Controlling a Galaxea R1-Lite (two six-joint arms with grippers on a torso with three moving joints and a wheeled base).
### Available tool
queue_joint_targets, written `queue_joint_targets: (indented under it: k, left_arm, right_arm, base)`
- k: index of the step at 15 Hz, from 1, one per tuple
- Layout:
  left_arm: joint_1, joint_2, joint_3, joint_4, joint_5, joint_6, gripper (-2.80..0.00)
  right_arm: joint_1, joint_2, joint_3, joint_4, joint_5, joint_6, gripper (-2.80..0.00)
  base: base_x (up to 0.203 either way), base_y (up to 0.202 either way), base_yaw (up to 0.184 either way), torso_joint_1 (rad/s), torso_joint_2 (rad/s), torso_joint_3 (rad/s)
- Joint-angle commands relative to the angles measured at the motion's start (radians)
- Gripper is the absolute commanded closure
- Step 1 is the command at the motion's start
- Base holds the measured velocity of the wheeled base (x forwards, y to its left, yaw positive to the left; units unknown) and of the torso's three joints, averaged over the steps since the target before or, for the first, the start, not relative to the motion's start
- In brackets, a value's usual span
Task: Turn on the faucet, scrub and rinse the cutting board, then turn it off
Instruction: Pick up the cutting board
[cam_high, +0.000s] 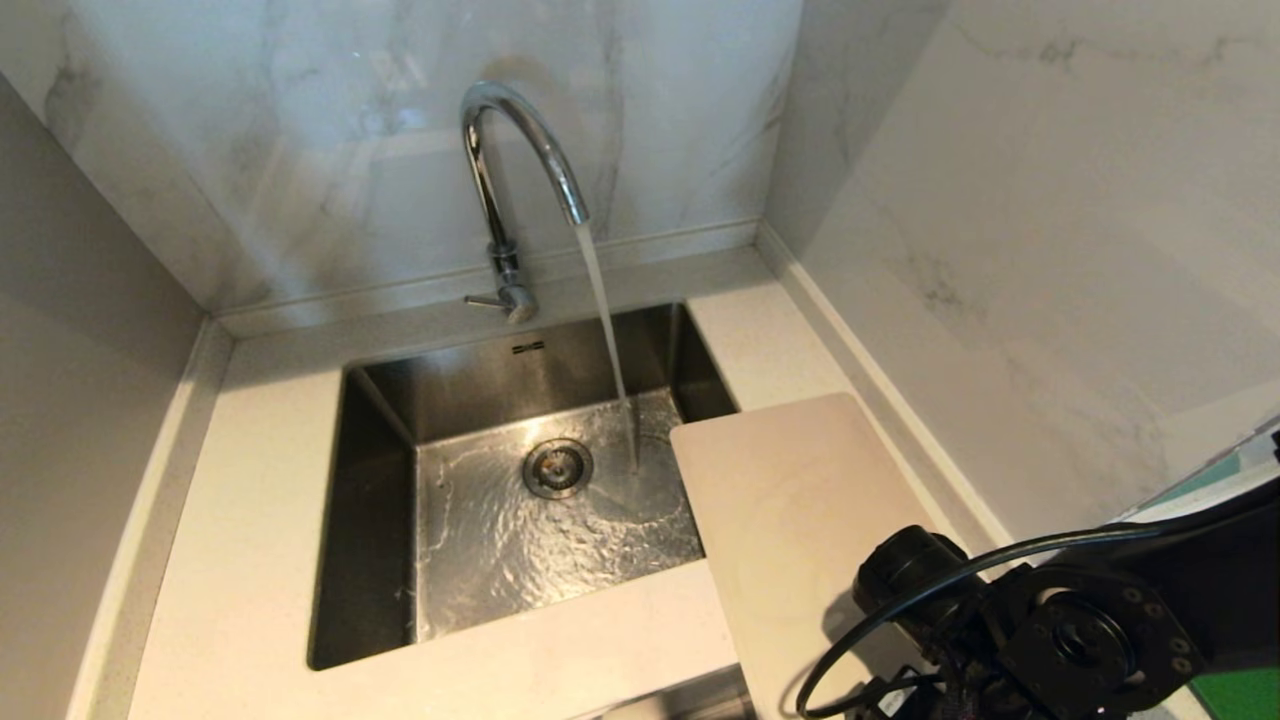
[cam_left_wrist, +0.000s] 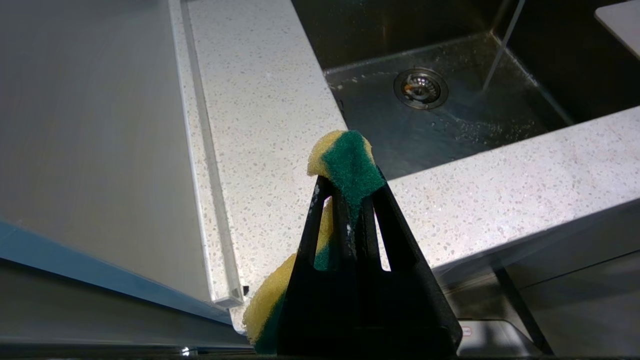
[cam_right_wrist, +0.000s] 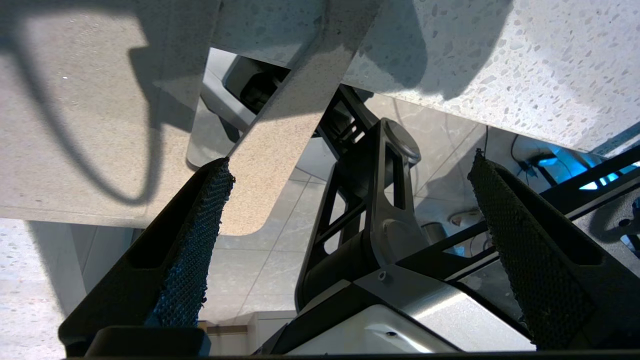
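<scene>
The left gripper (cam_left_wrist: 350, 200) is clenched on a yellow and green sponge (cam_left_wrist: 347, 160), which sticks out past the jaws' tips, above the speckled bench (cam_left_wrist: 260, 115) beside the sink (cam_high: 370, 520). Beyond these jaws, the faucet (cam_high: 510, 180) pours a stream of water (cam_high: 605, 320) onto the sink floor near the drain (cam_high: 558, 467). The cutting board (cam_high: 790, 510) lies on the bench right of the sink, one corner over the basin. The right gripper (cam_right_wrist: 350, 200) is released, its jaws wide apart, and the board's handle end (cam_right_wrist: 265, 150), hanging over the bench edge, is just ahead of one jaw's tip.
</scene>
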Motion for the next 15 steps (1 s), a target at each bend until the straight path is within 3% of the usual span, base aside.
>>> queue_joint_targets:
  k: [1,15]
  left_arm:
    - [0.000,0.001,0.001,0.000,0.000,0.000,0.00]
    - [0.000,0.001,0.000,0.000,0.000,0.000,0.00]
  right_arm:
    - [-0.001,0.026,-0.001,0.002,0.000,0.009,-2.80]
    - [0.001,0.081,0.010,-0.030,0.004,0.024,-2.80]
  base:
    - [0.000,0.000,0.000,0.000,0.00,0.000]
    - [0.000,0.000,0.000,0.000,0.00,0.000]
